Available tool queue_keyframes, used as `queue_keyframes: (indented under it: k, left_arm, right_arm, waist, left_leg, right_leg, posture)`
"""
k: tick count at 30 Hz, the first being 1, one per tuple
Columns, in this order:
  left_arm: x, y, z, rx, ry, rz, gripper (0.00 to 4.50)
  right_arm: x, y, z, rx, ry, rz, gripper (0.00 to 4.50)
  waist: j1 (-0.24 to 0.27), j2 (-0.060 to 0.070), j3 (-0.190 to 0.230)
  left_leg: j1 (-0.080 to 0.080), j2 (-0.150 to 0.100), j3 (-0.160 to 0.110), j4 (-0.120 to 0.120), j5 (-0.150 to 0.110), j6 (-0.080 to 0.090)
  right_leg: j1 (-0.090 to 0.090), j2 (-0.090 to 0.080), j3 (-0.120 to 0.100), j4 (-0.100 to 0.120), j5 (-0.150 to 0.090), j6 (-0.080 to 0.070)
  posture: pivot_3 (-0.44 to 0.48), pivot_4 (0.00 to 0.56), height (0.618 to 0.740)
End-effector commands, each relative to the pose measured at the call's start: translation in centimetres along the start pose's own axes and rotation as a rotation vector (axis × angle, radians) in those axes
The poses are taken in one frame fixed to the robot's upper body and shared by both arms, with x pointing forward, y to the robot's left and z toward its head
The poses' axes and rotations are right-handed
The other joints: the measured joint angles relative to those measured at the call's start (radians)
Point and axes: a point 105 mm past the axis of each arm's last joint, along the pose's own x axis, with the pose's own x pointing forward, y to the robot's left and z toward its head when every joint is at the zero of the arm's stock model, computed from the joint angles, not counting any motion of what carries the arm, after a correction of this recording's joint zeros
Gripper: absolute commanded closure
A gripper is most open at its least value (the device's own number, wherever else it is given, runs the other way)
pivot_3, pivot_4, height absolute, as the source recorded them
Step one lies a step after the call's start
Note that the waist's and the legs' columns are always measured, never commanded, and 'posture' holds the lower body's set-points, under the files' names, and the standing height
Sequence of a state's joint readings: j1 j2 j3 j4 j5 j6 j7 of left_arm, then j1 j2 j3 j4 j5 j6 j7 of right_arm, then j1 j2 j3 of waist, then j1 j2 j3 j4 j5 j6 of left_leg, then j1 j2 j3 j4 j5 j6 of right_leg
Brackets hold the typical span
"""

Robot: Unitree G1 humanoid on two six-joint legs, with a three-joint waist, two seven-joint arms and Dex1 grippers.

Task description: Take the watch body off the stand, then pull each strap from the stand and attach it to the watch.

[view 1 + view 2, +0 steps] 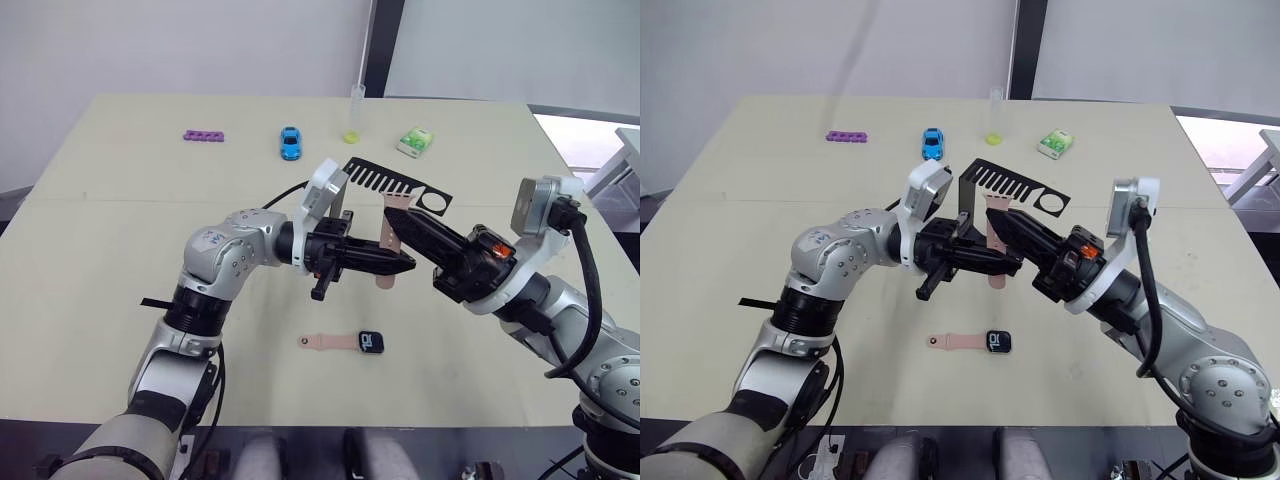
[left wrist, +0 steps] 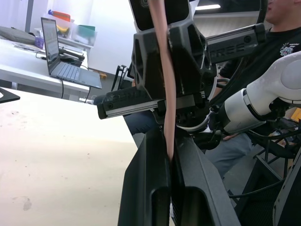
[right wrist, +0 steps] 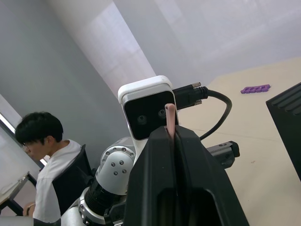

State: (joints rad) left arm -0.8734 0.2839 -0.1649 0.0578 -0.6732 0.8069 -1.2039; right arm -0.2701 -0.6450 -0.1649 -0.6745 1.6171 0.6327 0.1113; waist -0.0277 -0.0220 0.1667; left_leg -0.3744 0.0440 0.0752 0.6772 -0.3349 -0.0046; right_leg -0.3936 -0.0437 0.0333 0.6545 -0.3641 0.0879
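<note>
Pale beige worktop fills your view, grey wall behind. Both your left end effector and right end effector pinch one strap mid-worktop, before the stand. Nearer you, the watch body lies joined to the other strap.

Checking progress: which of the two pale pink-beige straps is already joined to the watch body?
The pale pink-beige rubbery strap lying flat on the table, touching the small square black-screened watch body. The other strap is held between both grippers.
</note>
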Motion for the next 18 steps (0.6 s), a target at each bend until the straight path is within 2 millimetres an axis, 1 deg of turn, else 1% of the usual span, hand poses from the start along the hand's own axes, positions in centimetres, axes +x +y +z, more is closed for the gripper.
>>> queue_keyframes:
  k: [1,18]
  left_arm:
    - [0.10,-0.34,1.02,0.032,-0.020,-0.015,4.50]
    - [0.24,-0.43,1.18,0.033,-0.025,-0.021,4.50]
  right_arm:
    - [0.06,0.88,0.99,-0.028,-0.037,0.042,4.38]
    - [0.20,0.86,1.05,-0.030,-0.039,0.046,4.45]
  waist:
    - [0.000,0.000,0.000]
    - [0.000,0.000,0.000]
  left_leg:
    - [0.000,0.000,0.000,0.000,0.000,0.000]
    - [0.000,0.000,0.000,0.000,0.000,0.000]
  right_leg:
    - [0.000,0.000,0.000,0.000,0.000,0.000]
    - [0.000,0.000,0.000,0.000,0.000,0.000]
  posture:
    - [0.000,0.150,0.740]
    - [0.000,0.150,0.740]
